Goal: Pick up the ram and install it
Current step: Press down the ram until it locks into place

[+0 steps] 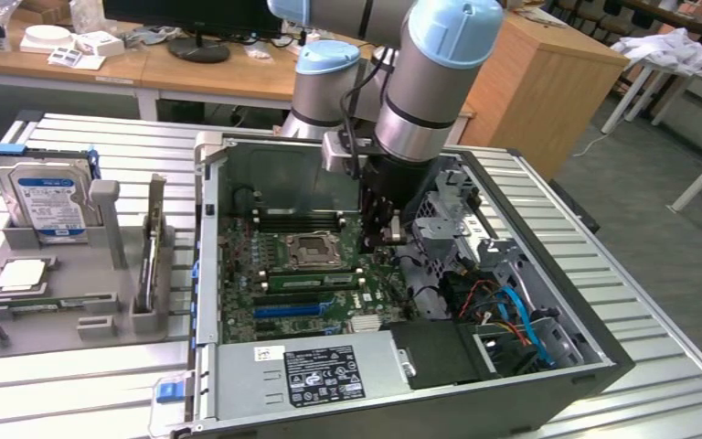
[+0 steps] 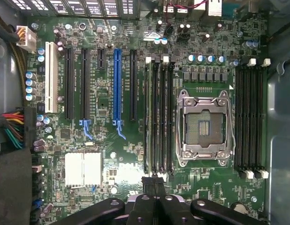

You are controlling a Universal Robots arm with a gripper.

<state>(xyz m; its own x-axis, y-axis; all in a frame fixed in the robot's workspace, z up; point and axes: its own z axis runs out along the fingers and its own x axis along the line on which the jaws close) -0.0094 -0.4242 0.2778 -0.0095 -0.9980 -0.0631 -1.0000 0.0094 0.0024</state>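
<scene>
A ram (image 1: 308,280), a long green stick, sits in the slot bank beside the empty CPU socket (image 1: 312,249) on the motherboard inside the open case. In the wrist view it appears edge-on in the outermost slot (image 2: 148,117) of that bank. My gripper (image 1: 382,238) reaches down into the case above one end of those slots. Its dark fingertips (image 2: 154,182) are shut together, with nothing visible between them. Another green ram (image 1: 52,301) lies in the grey holder outside the case at the exterior view's left.
The grey holder (image 1: 34,325) also carries a silver hard drive with a blue label (image 1: 44,203), a square CPU chip (image 1: 22,274) and a thin board on edge (image 1: 154,242). Case walls (image 1: 205,274), a drive cage and cables (image 1: 510,311) surround the motherboard. A second slot bank (image 2: 250,117) is empty.
</scene>
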